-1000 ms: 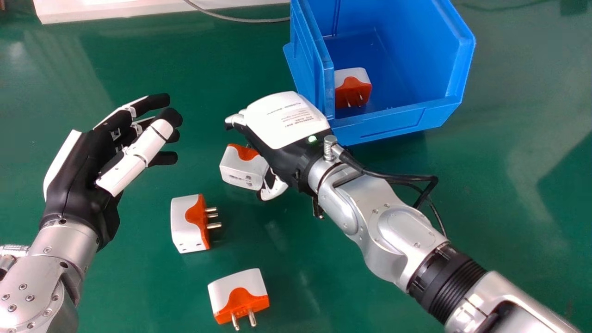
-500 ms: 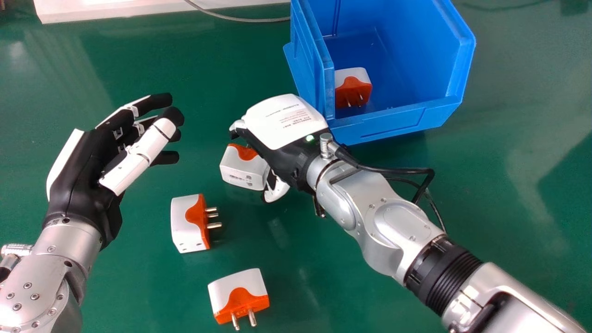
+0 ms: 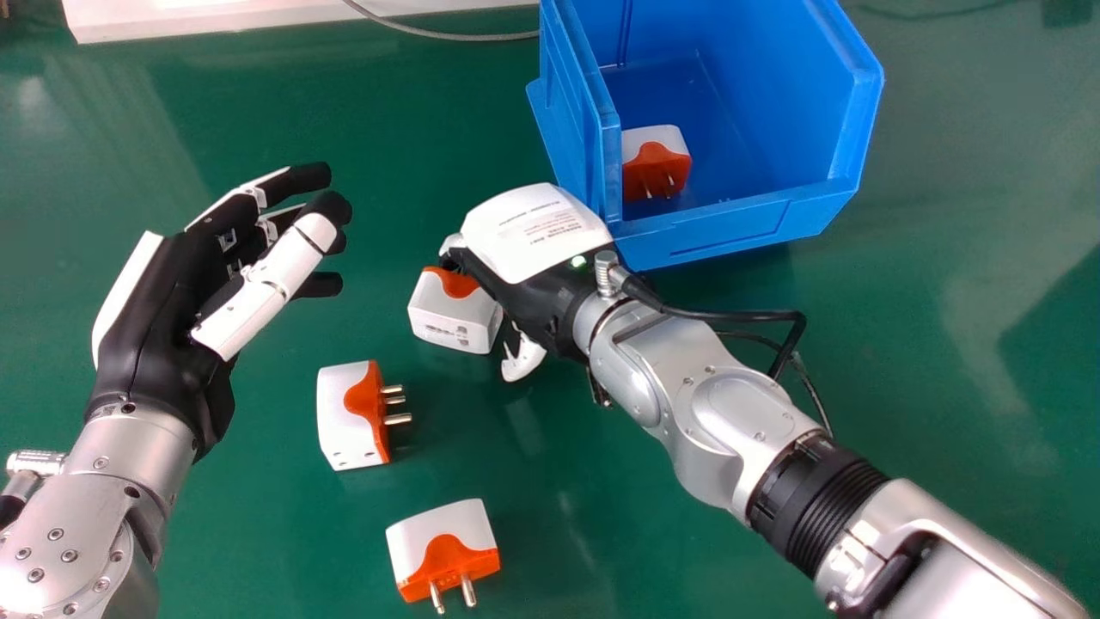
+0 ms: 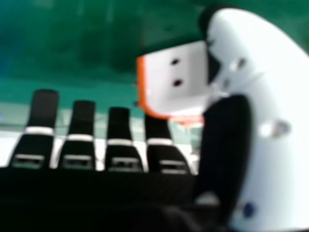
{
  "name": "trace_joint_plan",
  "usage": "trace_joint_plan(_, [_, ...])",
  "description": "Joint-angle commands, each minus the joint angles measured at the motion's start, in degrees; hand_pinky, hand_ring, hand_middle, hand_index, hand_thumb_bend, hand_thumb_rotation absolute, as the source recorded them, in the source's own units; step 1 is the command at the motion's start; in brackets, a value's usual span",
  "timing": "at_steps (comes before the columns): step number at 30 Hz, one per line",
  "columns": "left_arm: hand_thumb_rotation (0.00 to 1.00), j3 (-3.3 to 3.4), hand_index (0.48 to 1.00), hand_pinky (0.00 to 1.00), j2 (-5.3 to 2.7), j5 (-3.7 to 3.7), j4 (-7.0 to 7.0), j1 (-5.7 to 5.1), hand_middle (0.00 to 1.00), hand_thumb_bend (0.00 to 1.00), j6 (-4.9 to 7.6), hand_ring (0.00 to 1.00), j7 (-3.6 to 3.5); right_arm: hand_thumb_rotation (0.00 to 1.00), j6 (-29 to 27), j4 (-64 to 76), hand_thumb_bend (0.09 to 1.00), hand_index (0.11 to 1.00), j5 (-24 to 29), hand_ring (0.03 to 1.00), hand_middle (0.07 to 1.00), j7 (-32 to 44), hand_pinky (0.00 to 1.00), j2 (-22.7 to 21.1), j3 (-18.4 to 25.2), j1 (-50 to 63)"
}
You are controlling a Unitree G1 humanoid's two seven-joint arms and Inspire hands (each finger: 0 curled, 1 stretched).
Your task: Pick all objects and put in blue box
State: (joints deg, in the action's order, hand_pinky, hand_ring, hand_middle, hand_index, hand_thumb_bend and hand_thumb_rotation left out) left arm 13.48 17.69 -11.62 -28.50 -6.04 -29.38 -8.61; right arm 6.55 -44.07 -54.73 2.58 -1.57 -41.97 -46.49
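Reaching in from the lower right of the frame, the right robot hand (image 3: pixel 533 232) sits palm down near the middle, just beside the box (image 3: pixel 730 223). Its fingers are extended and its thumb stands apart from them, so it is wide rather than clenched. A plug (image 3: pixel 451 318) lies beside and partly under it, white with an orange patch; whether they touch, I cannot tell. In the right hand view, the right robot hand (image 4: pixel 81 125) has its fingers spaced out, and a white plug body with an orange edge and two dark holes is partly hidden by the thumb.

The left robot hand (image 3: pixel 159 318) is at the left of the frame, apart from every plug, with its fingers loosely bent and relaxed.

A second plug (image 3: pixel 344 413) rests on the green worktop (image 3: pixel 258 533) left of centre, prongs pointing right. A third plug (image 3: pixel 443 542) is at the bottom centre, prongs toward the lower edge. A fourth plug (image 3: pixel 655 155) lies inside the box at the upper right, near its left wall, prongs also facing downward in the frame. A grey cable (image 3: pixel 464 37) crosses the top of the frame, left of the box.
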Motion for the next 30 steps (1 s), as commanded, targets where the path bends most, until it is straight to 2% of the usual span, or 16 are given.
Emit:
trace_joint_plan(1, [0.5,-0.21,0.8,0.7,-0.16,0.13,-1.67,-0.45,0.77,0.54,1.06,0.79,-0.29,0.04,-0.35,0.15,0.449,0.786,-0.35,0.812,0.847,-1.67,0.68,0.97,-0.33,-2.37])
trace_joint_plan(8, [0.52,-0.58,0.802,0.71,-0.66,0.49,-2.22,-0.56,0.78,0.55,0.69,0.79,-0.1,0.04,-0.21,-1.62,0.512,0.781,0.45,0.81,0.843,-2.89,0.67,2.17,-0.05,-2.82])
trace_joint_plan(14, [0.52,-0.62,0.801,0.71,-0.91,0.59,-2.17,-0.59,0.77,0.55,0.71,0.79,-0.08,0.01,-0.37,-3.18,0.476,0.785,1.05,0.805,0.839,-3.06,0.67,2.74,0.05,-3.71])
trace_joint_plan(24, [0.53,-1.12,0.803,0.71,-1.63,0.62,-2.84,-0.66,0.78,0.55,0.15,0.79,0.37,0.0,0.24,-4.62,0.458,0.797,1.96,0.803,0.841,-2.43,0.67,3.7,0.26,-5.19])
trace_joint_plan(28, [0.53,-1.37,0.803,0.71,-1.81,0.78,-2.79,-0.72,0.78,0.55,0.29,0.79,0.44,0.0,0.23,-5.42,0.519,0.789,2.45,0.803,0.838,-2.53,0.67,4.23,0.14,-5.37])
trace_joint_plan(30, [0.52,-1.54,0.803,0.71,-1.89,0.8,-3.32,-0.91,0.78,0.55,0.11,0.79,0.53,0.0,0.06,-5.88,0.541,0.787,2.79,0.804,0.838,-2.48,0.67,4.38,0.13,-5.57])
